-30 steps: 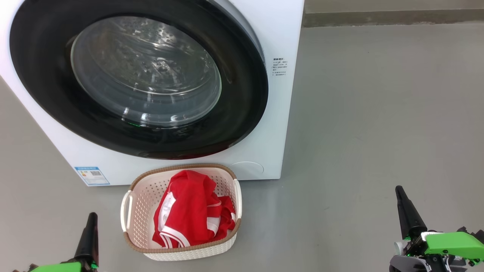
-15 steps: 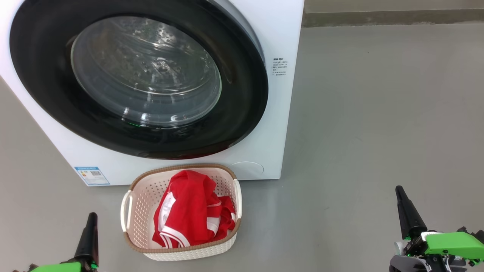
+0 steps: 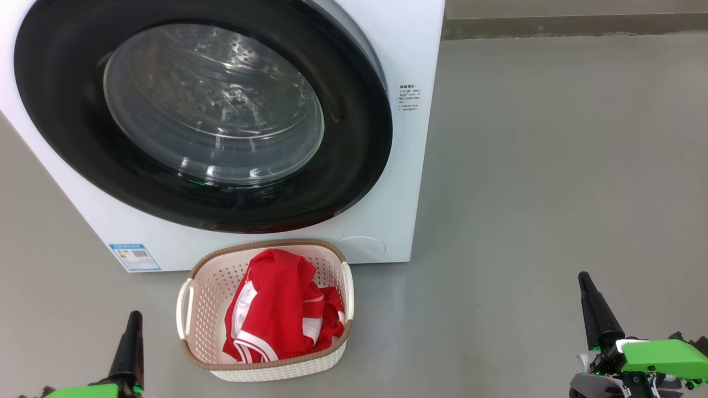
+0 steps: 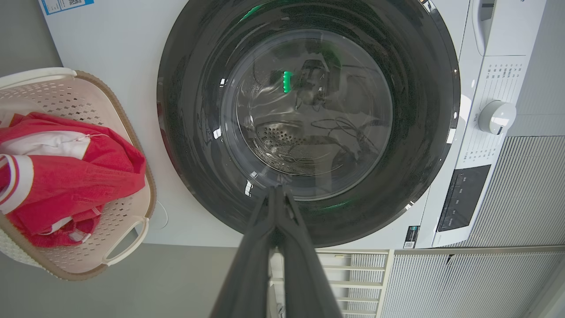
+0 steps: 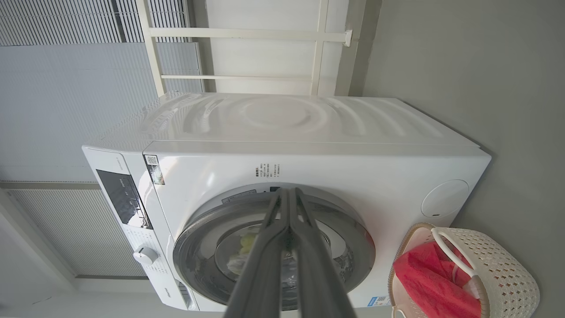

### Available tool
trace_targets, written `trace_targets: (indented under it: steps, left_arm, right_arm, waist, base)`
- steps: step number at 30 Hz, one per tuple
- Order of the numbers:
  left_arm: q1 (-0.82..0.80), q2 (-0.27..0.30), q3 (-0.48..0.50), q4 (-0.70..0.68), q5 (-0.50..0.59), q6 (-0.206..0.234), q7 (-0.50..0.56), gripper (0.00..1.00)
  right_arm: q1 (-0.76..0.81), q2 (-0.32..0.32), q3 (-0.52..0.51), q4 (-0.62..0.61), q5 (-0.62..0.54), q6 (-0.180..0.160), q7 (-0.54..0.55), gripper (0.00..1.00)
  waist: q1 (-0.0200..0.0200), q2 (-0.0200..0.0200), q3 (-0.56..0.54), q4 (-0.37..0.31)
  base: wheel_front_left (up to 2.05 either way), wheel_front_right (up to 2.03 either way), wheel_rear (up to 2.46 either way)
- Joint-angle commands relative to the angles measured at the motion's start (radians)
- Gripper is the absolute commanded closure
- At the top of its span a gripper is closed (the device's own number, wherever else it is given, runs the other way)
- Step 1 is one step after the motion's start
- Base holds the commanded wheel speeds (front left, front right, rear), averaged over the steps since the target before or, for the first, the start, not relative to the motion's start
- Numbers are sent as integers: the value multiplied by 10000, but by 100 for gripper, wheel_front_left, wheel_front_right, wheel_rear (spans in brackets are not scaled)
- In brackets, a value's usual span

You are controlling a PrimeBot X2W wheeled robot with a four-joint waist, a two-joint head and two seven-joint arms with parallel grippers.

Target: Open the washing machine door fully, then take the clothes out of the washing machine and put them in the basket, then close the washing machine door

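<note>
Jaws on both arms pressed together, empty, touching nothing; clothes (image 3: 282, 309) lie in basket (image 3: 265, 244).

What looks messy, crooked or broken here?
Nothing stands out. The washing machine door looks shut against the washing machine. The basket stands upright on the floor in front of it. The clothes lie crumpled inside the basket, and none have spilled onto the floor.

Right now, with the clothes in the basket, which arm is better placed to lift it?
Left, probably. The left fingers sit close beside the basket; the right fingers are far off to its right.
</note>
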Motion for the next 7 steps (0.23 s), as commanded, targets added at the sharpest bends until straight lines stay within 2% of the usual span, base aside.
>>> trace_targets:
  steps: [1,7]
  left_arm:
    - [-384,139,346,-209,33,-33,70,100]
    - [-384,138,347,-209,35,-33,72,100]
  right_arm:
    - [-59,-16,229,-304,-14,-9,72,100]
    - [-59,-15,227,-304,-15,-9,73,100]
  waist:
    - [0,0,0,0]
    - [0,0,0,0]
  base:
    - [0,0,0]
    - [0,0,0]
